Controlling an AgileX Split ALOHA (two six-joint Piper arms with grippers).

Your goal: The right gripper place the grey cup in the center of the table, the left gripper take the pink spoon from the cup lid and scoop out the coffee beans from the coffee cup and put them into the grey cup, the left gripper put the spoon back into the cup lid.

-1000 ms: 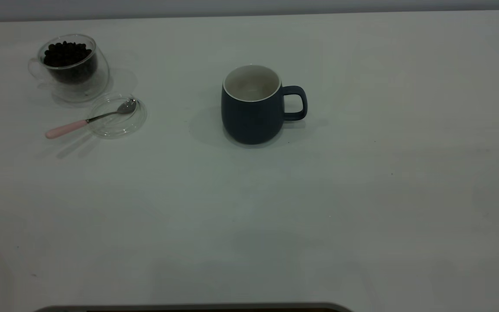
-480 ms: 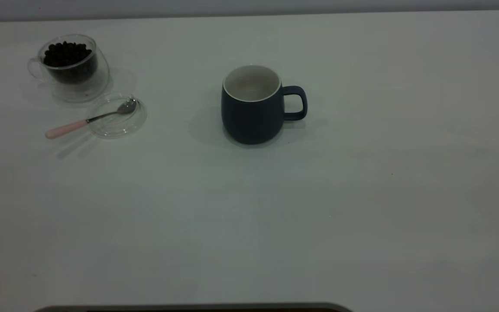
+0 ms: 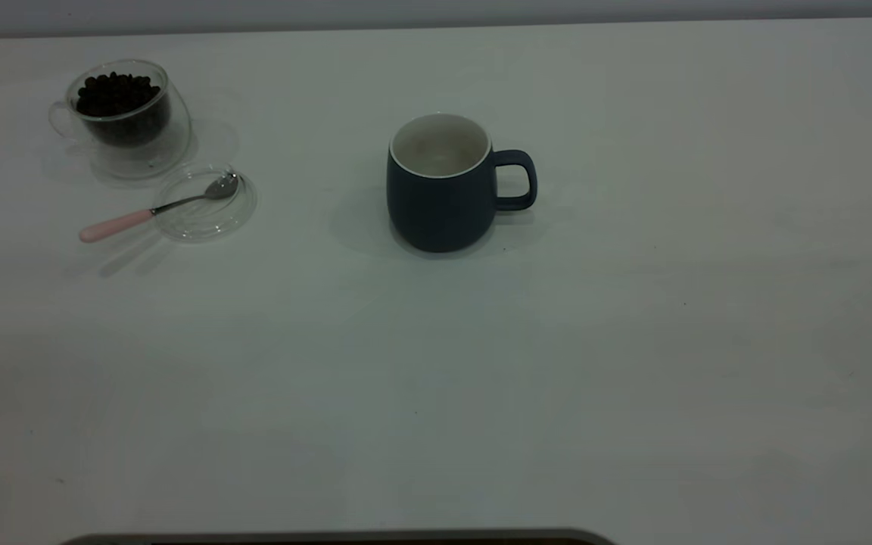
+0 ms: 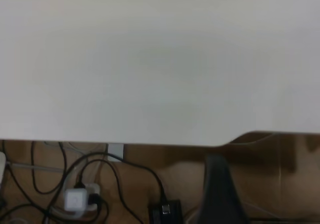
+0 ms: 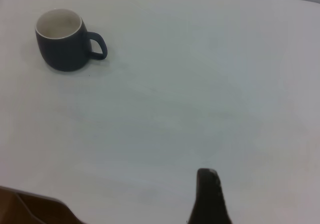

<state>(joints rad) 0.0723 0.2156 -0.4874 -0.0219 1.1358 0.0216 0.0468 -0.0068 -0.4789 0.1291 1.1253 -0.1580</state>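
Only one finger of each pincer (image 4: 220,194) (image 5: 210,199) shows.

grey cup (image 3: 440,189) mid-table; coffee cup (image 3: 124,113) far left | cup lid (image 3: 205,203) before it

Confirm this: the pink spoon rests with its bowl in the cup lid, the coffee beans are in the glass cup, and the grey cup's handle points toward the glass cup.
Wrong on the handle. In the exterior view the grey cup has its handle on the side away from the glass cup. The pink spoon does rest with its bowl in the cup lid, and the coffee beans are in the glass cup.
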